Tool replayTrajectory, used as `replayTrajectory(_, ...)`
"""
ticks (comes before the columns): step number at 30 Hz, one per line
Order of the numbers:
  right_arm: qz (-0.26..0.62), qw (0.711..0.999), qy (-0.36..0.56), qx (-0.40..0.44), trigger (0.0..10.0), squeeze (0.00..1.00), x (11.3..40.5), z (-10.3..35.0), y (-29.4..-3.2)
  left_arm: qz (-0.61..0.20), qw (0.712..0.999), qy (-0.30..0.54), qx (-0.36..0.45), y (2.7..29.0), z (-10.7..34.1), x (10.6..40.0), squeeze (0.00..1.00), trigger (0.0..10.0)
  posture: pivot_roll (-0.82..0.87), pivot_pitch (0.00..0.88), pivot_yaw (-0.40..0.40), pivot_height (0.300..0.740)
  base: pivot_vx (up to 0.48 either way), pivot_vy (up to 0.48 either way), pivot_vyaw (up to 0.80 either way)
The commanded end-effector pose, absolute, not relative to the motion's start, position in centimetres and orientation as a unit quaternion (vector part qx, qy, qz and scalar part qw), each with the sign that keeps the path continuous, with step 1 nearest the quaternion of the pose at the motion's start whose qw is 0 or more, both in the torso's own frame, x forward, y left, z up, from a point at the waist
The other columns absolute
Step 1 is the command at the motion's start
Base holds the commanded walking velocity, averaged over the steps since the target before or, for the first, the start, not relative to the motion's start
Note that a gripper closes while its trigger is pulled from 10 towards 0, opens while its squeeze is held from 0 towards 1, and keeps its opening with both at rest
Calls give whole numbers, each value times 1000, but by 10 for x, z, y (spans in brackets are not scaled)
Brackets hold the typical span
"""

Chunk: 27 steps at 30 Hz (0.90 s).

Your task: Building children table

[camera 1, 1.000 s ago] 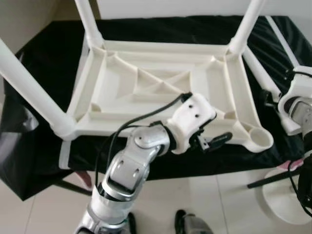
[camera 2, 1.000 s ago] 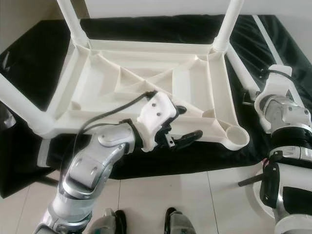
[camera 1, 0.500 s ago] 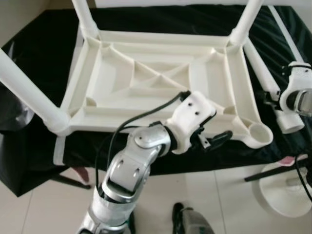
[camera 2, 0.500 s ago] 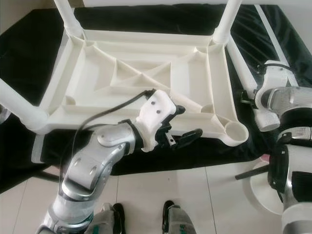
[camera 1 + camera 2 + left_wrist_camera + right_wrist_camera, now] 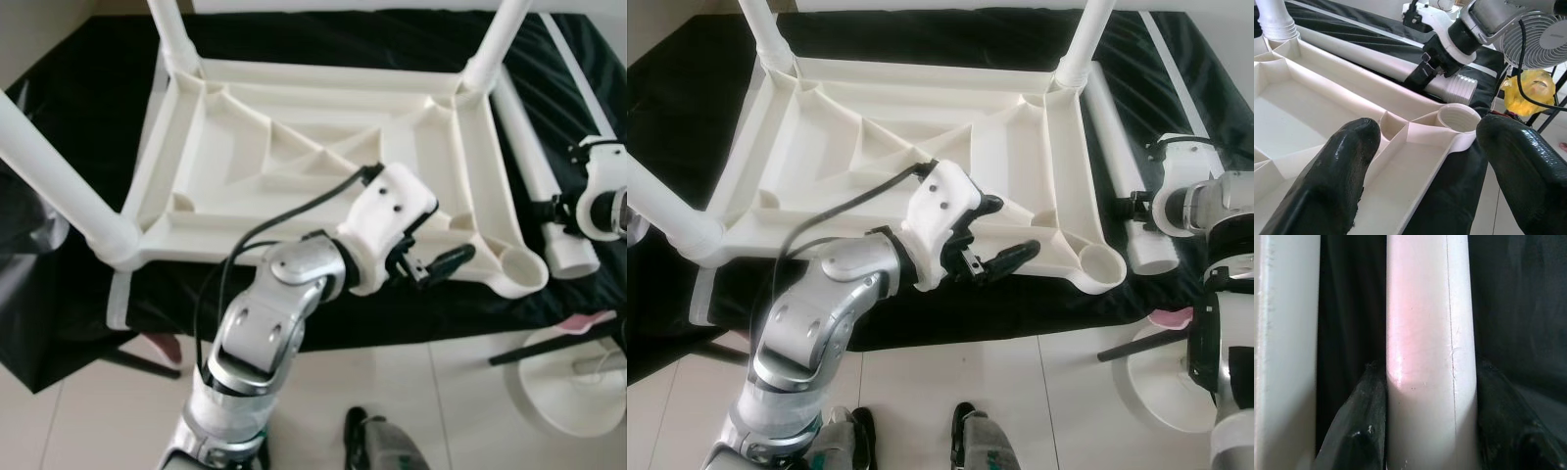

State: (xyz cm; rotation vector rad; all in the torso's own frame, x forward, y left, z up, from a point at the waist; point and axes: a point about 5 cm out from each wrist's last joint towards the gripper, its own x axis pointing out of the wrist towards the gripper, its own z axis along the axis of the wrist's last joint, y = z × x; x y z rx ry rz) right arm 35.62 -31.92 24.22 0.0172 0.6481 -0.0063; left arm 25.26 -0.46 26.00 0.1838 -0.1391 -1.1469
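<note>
Across the centre of the frame, an upside-down white plastic children's table top (image 5: 323,157) lies on a black cloth (image 5: 88,88), its ribbed underside facing up. Three white legs are already seated in their corner sockets: one at the upper left (image 5: 168,29), one at the upper right (image 5: 498,39) and one running off the left edge (image 5: 49,171). The lower-right socket (image 5: 519,266) stands open, with no leg in it.

The left gripper (image 5: 431,262) hovers at the lower centre over the table's near rim, its two black fingers (image 5: 1337,166) spread apart and holding nothing, the open socket seen between them in the left wrist view.

At the right edge, the right gripper (image 5: 1138,208) is clamped around the fourth leg (image 5: 1122,166), which lies on the cloth just beside the table's right side, threaded end (image 5: 1459,89) toward the open socket. A white fan base (image 5: 568,377) stands on the tiled floor (image 5: 88,421) at lower right.
</note>
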Motion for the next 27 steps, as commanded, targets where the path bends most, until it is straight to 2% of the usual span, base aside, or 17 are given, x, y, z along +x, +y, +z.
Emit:
replayTrajectory(1, -7, 926, 375, 37, 0, 0, 346, 216, -323, -496, 861, -75, 83, -5, 262, 257, 0, 10000, -37, 233, -48, 740, 0, 0, 0)
replayTrajectory(3, 18, 925, 372, 70, 0, 0, 348, 211, -311, -483, 868, -81, 84, -4, 265, 265, 0, 10000, -37, 206, -49, 740, 0, 0, 0)
replayTrajectory(7, 25, 925, 372, 76, 0, 0, 349, 208, -308, -479, 870, -81, 83, -4, 267, 269, 0, 10000, -37, 206, -49, 740, 0, 0, 0)
replayTrajectory(9, 36, 931, 352, 88, 0, 0, 353, 209, -298, -470, 876, -86, 67, -4, 275, 277, 0, 10000, -39, 173, -38, 740, 0, 0, 0)
replayTrajectory(10, 25, 939, 327, 104, 5765, 0, 355, 214, -297, -467, 879, -86, 51, -4, 280, 281, 0, 10000, -45, 159, -33, 740, 0, 0, 0)
replayTrajectory(12, 25, 939, 327, 104, 5765, 0, 355, 214, -297, -467, 879, -86, 51, -4, 280, 281, 0, 10000, -45, 159, -33, 740, 0, 0, 0)
replayTrajectory(13, 16, 950, 289, 119, 10000, 0, 358, 222, -297, -465, 881, -84, 37, -4, 283, 285, 0, 10000, -50, 147, -27, 740, 0, 0, 0)
replayTrajectory(14, 16, 950, 289, 119, 10000, 0, 358, 222, -297, -465, 881, -84, 37, -4, 283, 285, 0, 10000, -50, 147, -27, 740, 0, 0, 0)
replayTrajectory(17, -20, 966, 213, 148, 10000, 0, 360, 233, -307, -465, 882, -78, 11, -6, 286, 291, 0, 10000, -60, 123, -14, 740, 0, 0, 0)
replayTrajectory(22, -36, 972, 179, 150, 10000, 0, 359, 235, -311, -464, 883, -70, -4, -8, 285, 295, 0, 10000, -69, 109, -11, 740, 0, 0, 0)
replayTrajectory(25, -70, 982, 101, 146, 10000, 0, 351, 234, -306, -443, 894, -30, -59, -7, 276, 306, 0, 10000, -78, 94, -12, 740, 0, 0, 0)
replayTrajectory(27, -79, 982, 87, 146, 10000, 0, 350, 234, -304, -435, 897, -19, -75, -6, 274, 312, 0, 10000, -87, 83, -8, 740, 0, 0, 0)
